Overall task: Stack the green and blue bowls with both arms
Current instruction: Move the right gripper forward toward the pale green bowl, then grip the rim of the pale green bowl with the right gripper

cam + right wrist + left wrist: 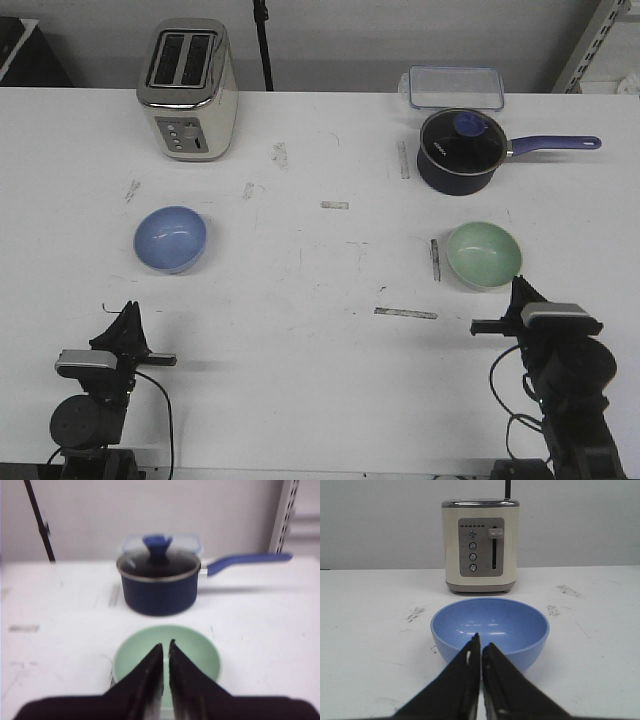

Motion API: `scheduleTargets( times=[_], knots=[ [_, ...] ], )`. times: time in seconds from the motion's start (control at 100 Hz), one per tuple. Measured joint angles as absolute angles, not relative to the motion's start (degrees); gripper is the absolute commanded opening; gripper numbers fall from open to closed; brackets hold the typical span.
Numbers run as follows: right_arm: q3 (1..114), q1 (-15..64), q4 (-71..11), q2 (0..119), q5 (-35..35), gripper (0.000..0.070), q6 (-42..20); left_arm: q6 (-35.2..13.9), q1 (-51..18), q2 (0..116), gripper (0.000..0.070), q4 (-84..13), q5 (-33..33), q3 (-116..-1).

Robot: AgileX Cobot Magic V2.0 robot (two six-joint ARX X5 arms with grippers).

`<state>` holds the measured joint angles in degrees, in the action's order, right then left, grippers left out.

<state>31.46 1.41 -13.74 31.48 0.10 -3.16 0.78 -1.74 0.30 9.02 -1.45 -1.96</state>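
Here, your left gripper [480, 647] sits clenched on nothing, just short of the blue bowl [170, 238], which stands before the toaster [187, 89]. Your right gripper [165, 652] is likewise pinched together, empty, near the green bowl [484, 254], which stands before the saucepan [460, 150].

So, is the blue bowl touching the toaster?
Apart. In the front view, bare table lies between the blue bowl and the toaster; the left wrist view shows that gap too.

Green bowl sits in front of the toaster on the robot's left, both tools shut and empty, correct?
No. The front view shows the blue bowl before the toaster; the green bowl sits near the saucepan. Left tool and right tool are shut, empty.
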Motion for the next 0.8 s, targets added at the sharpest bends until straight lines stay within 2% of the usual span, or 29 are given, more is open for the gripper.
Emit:
scheduleTargets(
  times=[0.36,0.5,0.68,0.8],
  knots=[
    [51.9,-2.28,-25.39,56.18,-0.01,0.0011,-3.18,0.78,-1.74,0.3,0.0002,9.02,-1.45,-1.96],
    [60.07,-4.75,-34.72,65.39,-0.21,0.0011,-3.73,0.78,-1.74,0.3,0.0002,9.02,-1.45,-1.96],
    [69.52,-8.05,-48.27,76.14,-0.25,0.0012,-8.32,0.78,-1.74,0.3,0.0002,9.02,-1.45,-1.96],
    [73.36,-10.11,-52.05,80.79,-3.49,0.0023,-10.17,0.78,-1.74,0.3,0.0002,9.02,-1.45,-1.96]
  ],
)
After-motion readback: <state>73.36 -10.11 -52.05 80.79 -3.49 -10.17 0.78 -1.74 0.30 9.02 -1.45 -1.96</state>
